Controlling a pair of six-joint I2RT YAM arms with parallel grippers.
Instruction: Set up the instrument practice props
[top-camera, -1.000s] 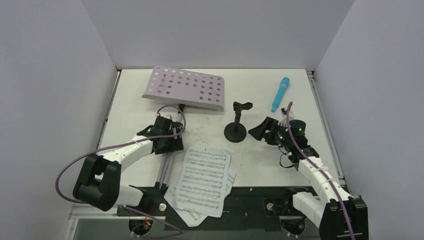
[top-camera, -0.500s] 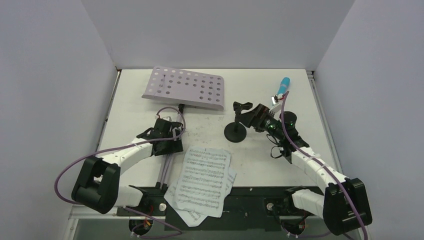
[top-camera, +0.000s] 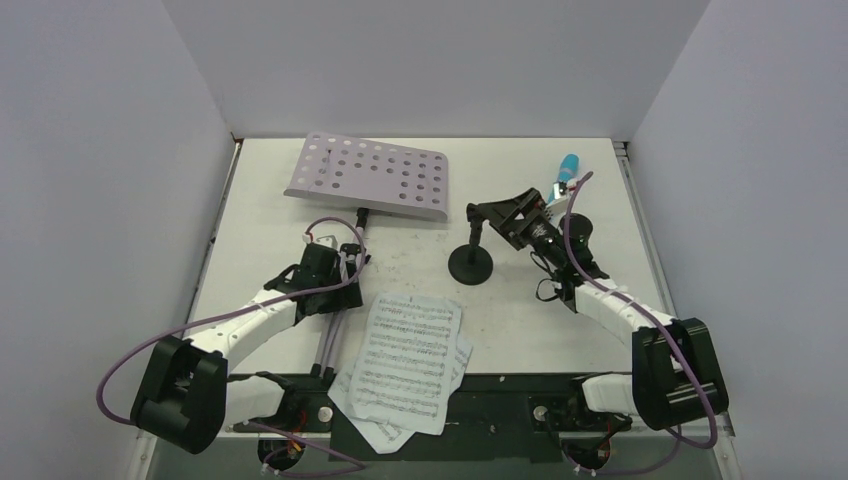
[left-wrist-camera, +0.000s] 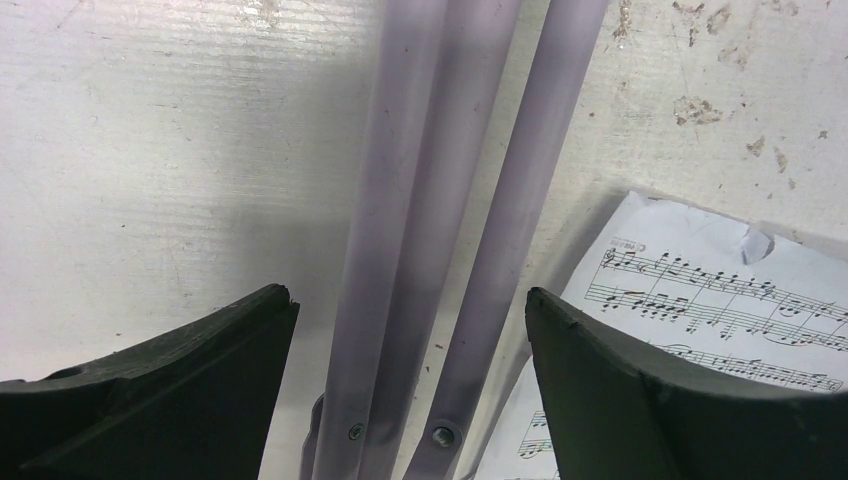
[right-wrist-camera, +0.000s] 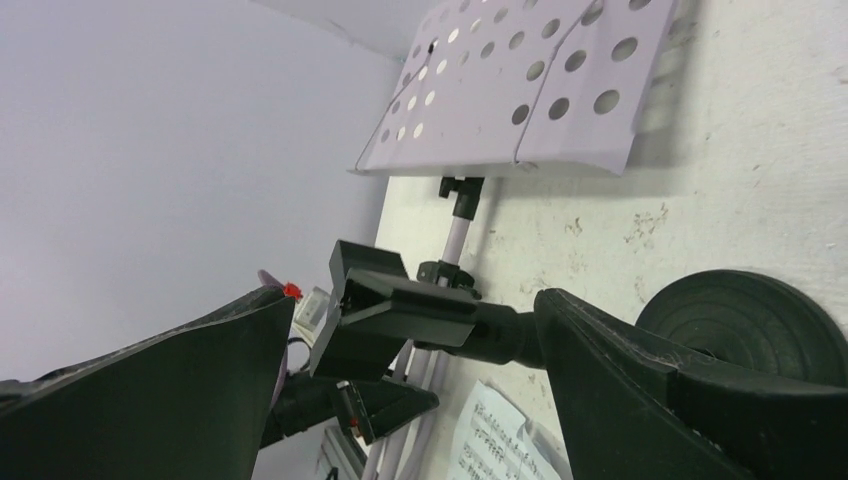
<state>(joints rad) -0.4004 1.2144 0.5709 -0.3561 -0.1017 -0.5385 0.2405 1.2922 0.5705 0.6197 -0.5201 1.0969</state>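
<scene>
The lilac music stand lies flat on the table, its perforated desk (top-camera: 366, 180) at the back and its folded legs (top-camera: 331, 335) pointing to the near edge. My left gripper (top-camera: 333, 287) is open and straddles the legs (left-wrist-camera: 400, 230) without touching them. White sheet-music pages (top-camera: 410, 355) lie beside the legs, and also show in the left wrist view (left-wrist-camera: 720, 290). The black mic stand (top-camera: 471, 264) stands upright on its round base (right-wrist-camera: 750, 320). My right gripper (top-camera: 512, 214) is open, with the stand's clip (right-wrist-camera: 400, 310) between its fingers and apart from both. The turquoise microphone (top-camera: 568, 168) lies behind the right arm, mostly hidden.
Grey walls close the table (top-camera: 270, 215) on three sides. The sheet pages overhang the near edge onto the black base plate (top-camera: 480, 400). The perforated desk (right-wrist-camera: 530, 90) lies just left of the mic stand. Cables loop from both wrists.
My right gripper has swung left and farther back, from right of the mic stand to around its clip. My left gripper has stayed at about the same place along the legs.
</scene>
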